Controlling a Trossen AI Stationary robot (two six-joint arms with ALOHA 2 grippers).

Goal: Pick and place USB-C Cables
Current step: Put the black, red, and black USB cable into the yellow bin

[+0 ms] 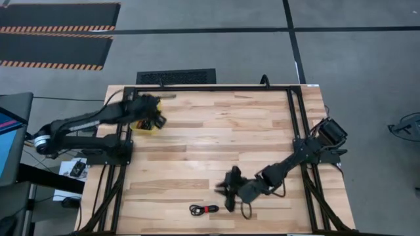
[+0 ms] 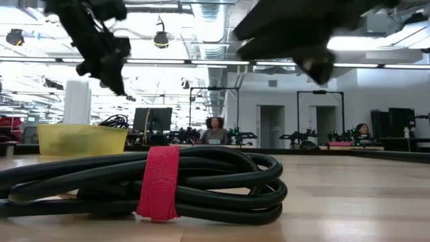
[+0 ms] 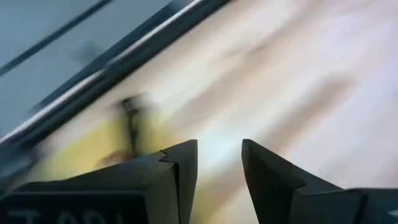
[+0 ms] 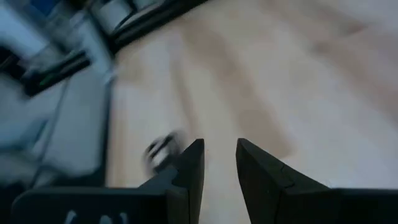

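High view first: one cable (image 1: 204, 209), black with a red tie, lies on the bare wooden table (image 1: 216, 137) near the 6 o'clock edge, and it looks like the only one left out there. A yellow bin (image 1: 144, 124) sits up at about 10 o'clock, and in the low view a loop of dark cable (image 2: 114, 121) pokes above its rim, so I judge that some cables have already gone in. How many are inside cannot be read from here. What remains, as far as can be seen, is picking up this last bundle and carrying it across to the bin. The left gripper (image 1: 157, 120) hangs right over the bin's edge at 10 o'clock, its arm reaching in from 9 o'clock. In its own wrist view the fingers (image 3: 186, 163) stand a narrow gap apart with nothing between them, yellow showing just beyond. The right gripper (image 1: 228, 190) is low at about 5 o'clock, its arm folded in from the table's 3 o'clock side, just beside the cable but not touching it. Its wrist view shows the fingers (image 4: 194, 160) likewise narrowly parted and empty, with a small dark blurred thing on the wood near them, probably that cable. The low view has the red-tied bundle filling the foreground, flat on the wood.
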